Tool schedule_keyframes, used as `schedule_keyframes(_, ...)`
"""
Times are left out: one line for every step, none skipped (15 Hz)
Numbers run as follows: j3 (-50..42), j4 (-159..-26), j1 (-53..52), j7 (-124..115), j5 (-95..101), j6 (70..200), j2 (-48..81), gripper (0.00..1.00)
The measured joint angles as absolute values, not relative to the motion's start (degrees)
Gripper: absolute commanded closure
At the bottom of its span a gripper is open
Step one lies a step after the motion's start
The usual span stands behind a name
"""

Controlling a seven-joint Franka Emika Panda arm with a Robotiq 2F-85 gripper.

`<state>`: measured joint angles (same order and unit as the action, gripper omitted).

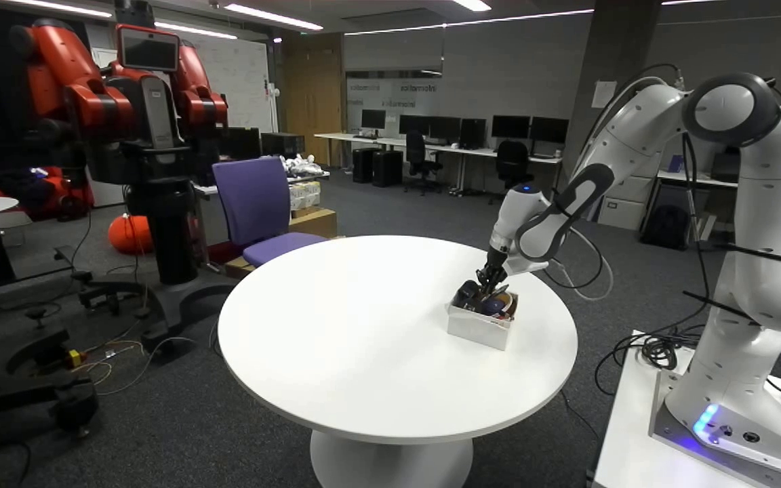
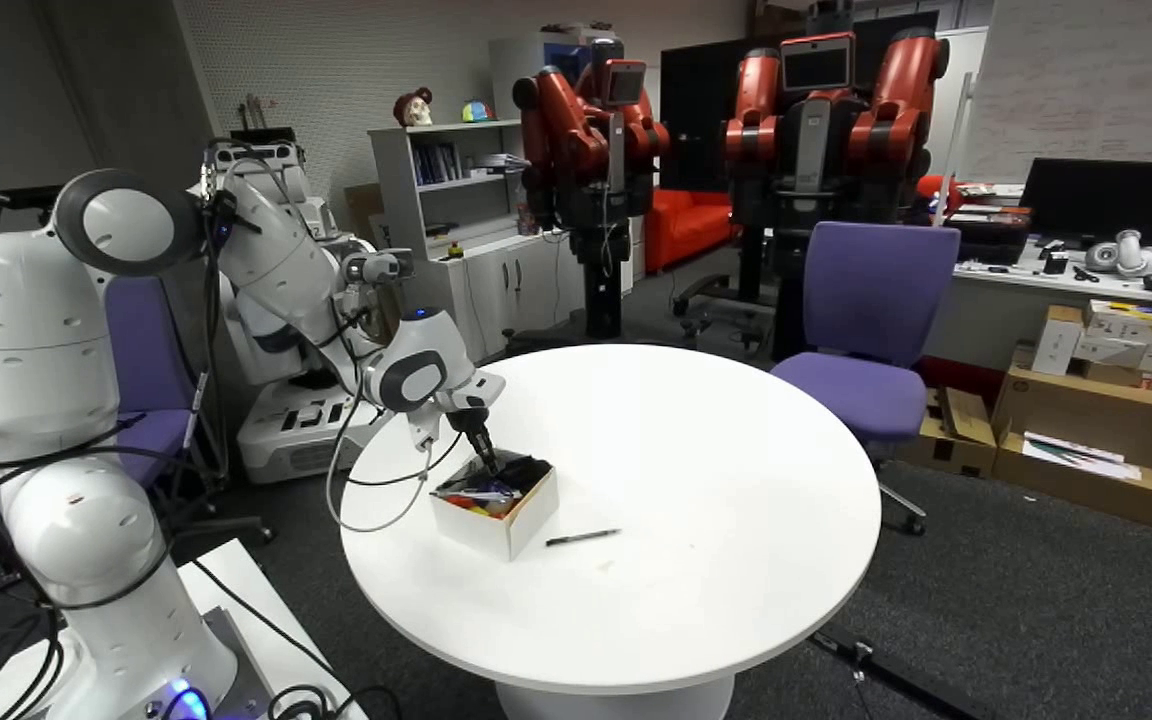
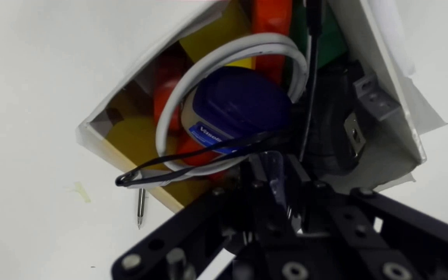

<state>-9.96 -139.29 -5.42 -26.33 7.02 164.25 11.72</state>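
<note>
The hand (image 3: 277,167) pointed down into the white box (image 1: 477,329) on the tabletop (image 1: 350,318), near the blue-lidded jar (image 3: 243,101), with a see-through thing (image 3: 273,165) between its slightly parted fingertips, though whether they pinched it could not be told.

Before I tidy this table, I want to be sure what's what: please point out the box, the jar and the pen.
Box (image 1: 477,328), in an exterior view: on its white outer wall.
Jar (image 3: 240,102), in the wrist view: on its dark blue lid.
Pen (image 2: 582,537), in an exterior view: on the middle of its barrel.
</note>
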Motion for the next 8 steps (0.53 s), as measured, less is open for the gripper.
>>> schedule_keyframes(-9.96, -139.29, -5.38, -26.33, 6.99, 164.25, 11.62, 0.4)
schedule_keyframes(-9.96, -139.29, -5.29, -26.28, 6.83, 164.23, 11.44, 0.34)
schedule_keyframes(-9.96, -139.29, -5.15, -26.17, 6.48, 164.17, 11.18, 0.25)
schedule_keyframes(-9.96, -139.29, -4.98, -26.03, 6.06, 164.03, 10.9, 0.19)
schedule_keyframes(-9.94, -139.29, -4.69, -25.77, 5.6, 163.85, 10.6, 0.12)
schedule_keyframes(-9.89, -139.29, -4.31, -25.34, 5.12, 163.66, 10.26, 0.04)
schedule_keyframes(-9.88, -139.29, -3.98, -24.88, 4.73, 163.41, 9.9, 0.01)
schedule_keyframes(-9.84, -139.29, -3.57, -24.39, 4.43, 163.11, 9.59, 0.0)
